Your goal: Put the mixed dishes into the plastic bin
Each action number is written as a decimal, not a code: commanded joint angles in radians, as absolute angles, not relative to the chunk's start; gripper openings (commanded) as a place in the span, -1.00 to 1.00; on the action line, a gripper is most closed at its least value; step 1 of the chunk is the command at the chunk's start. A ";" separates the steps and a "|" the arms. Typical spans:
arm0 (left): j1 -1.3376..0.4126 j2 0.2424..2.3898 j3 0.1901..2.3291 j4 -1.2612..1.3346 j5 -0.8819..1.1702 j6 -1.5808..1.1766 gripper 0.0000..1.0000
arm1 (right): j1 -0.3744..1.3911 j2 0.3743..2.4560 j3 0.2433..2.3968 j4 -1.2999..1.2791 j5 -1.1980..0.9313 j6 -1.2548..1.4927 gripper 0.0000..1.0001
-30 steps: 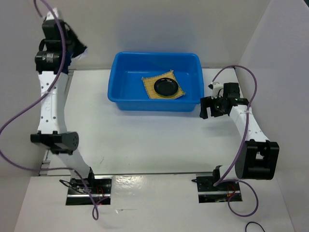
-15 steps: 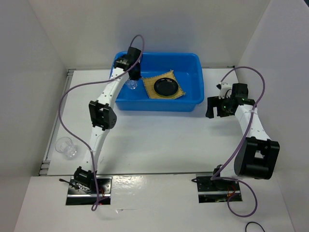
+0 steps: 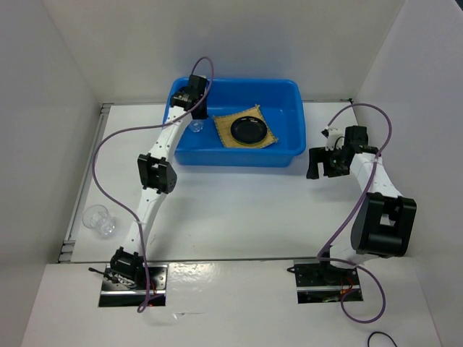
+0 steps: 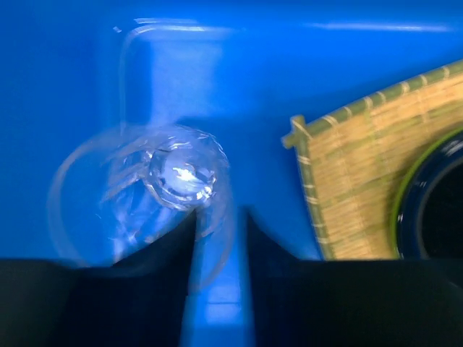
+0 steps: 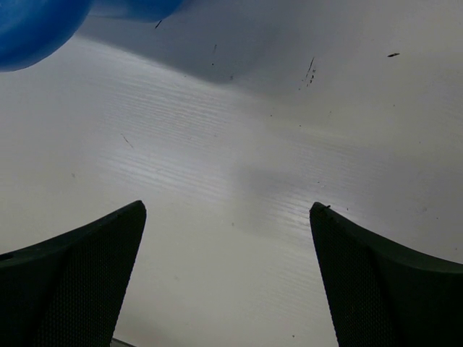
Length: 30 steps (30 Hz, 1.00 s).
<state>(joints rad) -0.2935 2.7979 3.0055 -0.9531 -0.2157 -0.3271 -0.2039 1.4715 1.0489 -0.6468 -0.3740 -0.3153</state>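
Note:
The blue plastic bin [image 3: 289,94] stands at the back centre. Inside it the tan woven mat [image 3: 224,126] carries the black dish [image 3: 249,131]; a thin green rim [image 4: 402,195] shows round that dish. My left gripper [image 3: 194,116] reaches into the bin's left end. Its jaws [image 4: 220,215] stand a little apart, open, with the rim of a clear glass cup [image 4: 173,173] beside the left finger and blue floor showing in the gap. A second glass cup [image 3: 99,220] stands on the table at the far left. My right gripper [image 3: 322,165] hangs wide open, holding nothing, to the right of the bin.
White walls close in the table on the left, back and right. In the right wrist view the open gripper [image 5: 228,207] faces bare white table, with the bin's corner [image 5: 29,29] at the upper left. Purple cables loop off both arms.
My left arm swung from the far left wall over into the bin's left end with a glass cup, lowered it, and its jaws have parted. The right arm shifted only slightly.

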 commanded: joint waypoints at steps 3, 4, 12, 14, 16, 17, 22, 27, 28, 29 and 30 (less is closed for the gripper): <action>-0.288 2.740 3.069 -0.946 -0.275 -0.298 0.71 | -0.212 1.473 1.078 -0.653 -0.402 -0.342 0.97; -0.288 2.685 3.069 -0.946 -0.317 -0.298 0.93 | -0.212 1.473 1.078 -0.653 -0.411 -0.342 0.97; -0.385 2.252 2.905 -1.040 -0.769 -0.327 1.00 | -0.212 1.463 1.088 -0.663 -0.420 -0.351 0.97; -0.394 2.151 2.843 -1.215 -0.894 -0.498 1.00 | -0.212 1.463 1.088 -0.663 -0.433 -0.351 0.97; -0.313 2.047 2.674 -1.302 -0.801 -0.644 1.00 | -0.212 1.450 1.088 -0.675 -0.454 -0.364 0.97; -0.280 1.983 2.517 -1.302 -0.751 -0.719 1.00 | -0.212 1.431 1.088 -0.675 -0.454 -0.364 0.97; -0.025 1.551 1.667 -0.946 -0.467 -0.845 1.00 | -0.212 1.420 1.088 -0.675 -0.472 -0.373 0.97; 0.158 1.252 1.263 -0.824 -0.442 -0.963 0.96 | -0.212 1.453 1.088 -0.684 -0.492 -0.382 0.97; 0.204 1.237 1.244 -0.836 -0.465 -0.980 0.94 | -0.212 1.453 1.097 -0.684 -0.492 -0.382 0.97; 0.225 1.227 1.233 -0.848 -0.477 -1.009 0.94 | -0.212 1.466 1.097 -0.684 -0.505 -0.382 0.97; 0.247 1.227 1.233 -0.862 -0.491 -1.025 0.94 | -0.212 1.479 1.097 -0.684 -0.505 -0.382 0.97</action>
